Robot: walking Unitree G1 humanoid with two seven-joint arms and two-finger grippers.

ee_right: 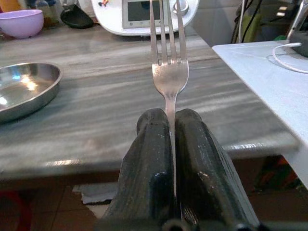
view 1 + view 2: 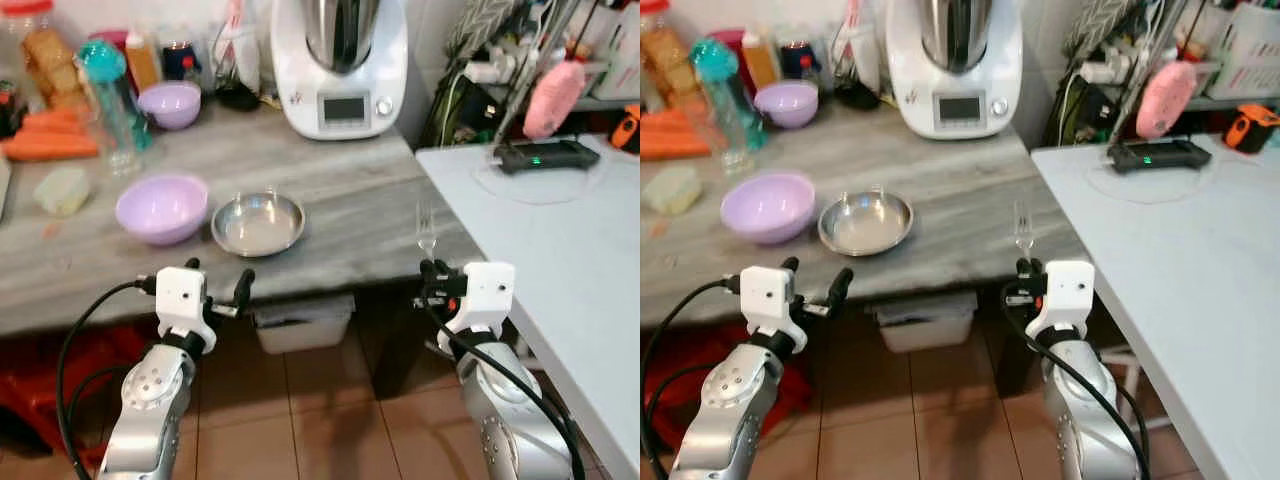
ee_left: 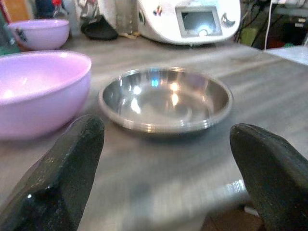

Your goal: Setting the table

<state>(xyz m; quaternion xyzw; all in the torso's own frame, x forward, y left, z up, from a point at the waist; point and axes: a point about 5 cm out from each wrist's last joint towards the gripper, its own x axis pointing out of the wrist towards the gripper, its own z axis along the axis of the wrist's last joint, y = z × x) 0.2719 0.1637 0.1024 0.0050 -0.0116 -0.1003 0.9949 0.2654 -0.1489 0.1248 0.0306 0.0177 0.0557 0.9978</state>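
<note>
At the front edge of the grey marbled desk [image 2: 330, 190], my right gripper [image 1: 172, 126] is clamped tight on the handle of a slim silver metal fork [image 1: 169, 62], tines pointing forward. Fork looks light, stiff and slick; the pinch high on the handle seems fine, though it could pivot if bumped. My left gripper [image 2: 218, 283] has fingers [image 3: 62, 168] spread wide, holding nothing, aimed at the shallow round steel dish [image 2: 258, 223]. The dish is thin, rigid and slippery, so it is probably best taken by the rim. Just beside it is a lilac plastic bowl [image 2: 161, 207]. The white desk [image 2: 560, 240] lies to my right.
</note>
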